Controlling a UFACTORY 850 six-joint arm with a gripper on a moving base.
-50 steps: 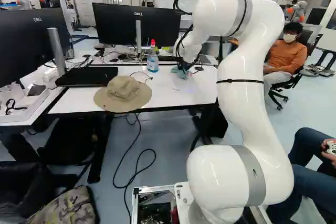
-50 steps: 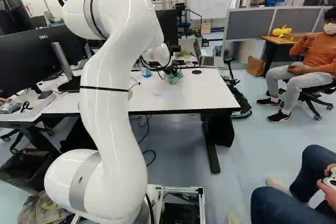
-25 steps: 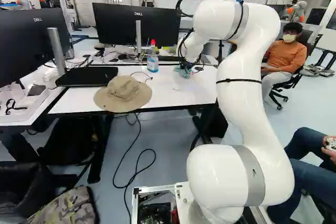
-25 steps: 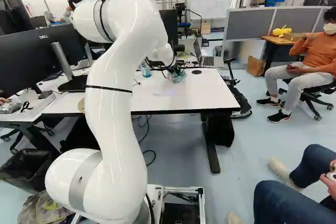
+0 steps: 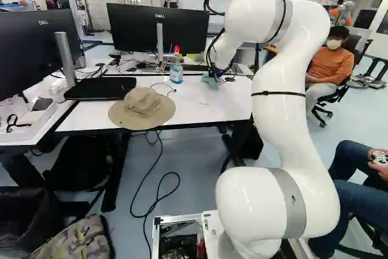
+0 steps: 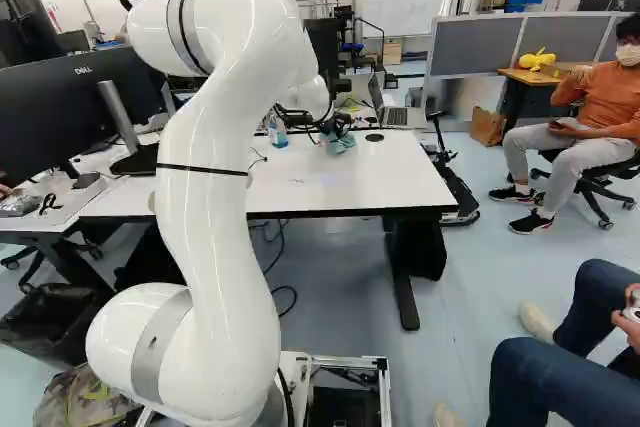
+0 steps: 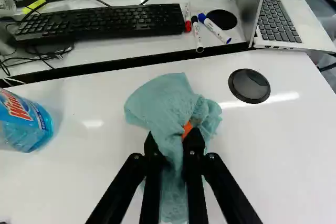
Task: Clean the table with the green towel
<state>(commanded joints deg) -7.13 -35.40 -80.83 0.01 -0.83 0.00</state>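
Right base view: over the last sec. your towel [image 7: 167, 98] has slid a bit along the worktop [image 6: 340, 185] twd the round black cap [image 7: 249, 86], and in the left base view the upper arm [image 5: 280, 95] dipped, then rose again; base hasn't moved. Reads as a wiping pass nr the far edge, so cleaning's prob. under way. Gripper [image 7: 172, 139] is closed on the towel: fingers nearly together, cloth bunched btwn them, orange pad [image 7: 187, 128] showing against it. Loose folds spread ahead of the tips, & the tail hangs back under the fingers; can't tell how hard it's pressing. You've got the blue bottle [image 7: 23, 121] off to one side and the hat [image 5: 142, 107] nr the front edge, so keep strokes clear of both, & you'll likely need to work back twd the near edge.
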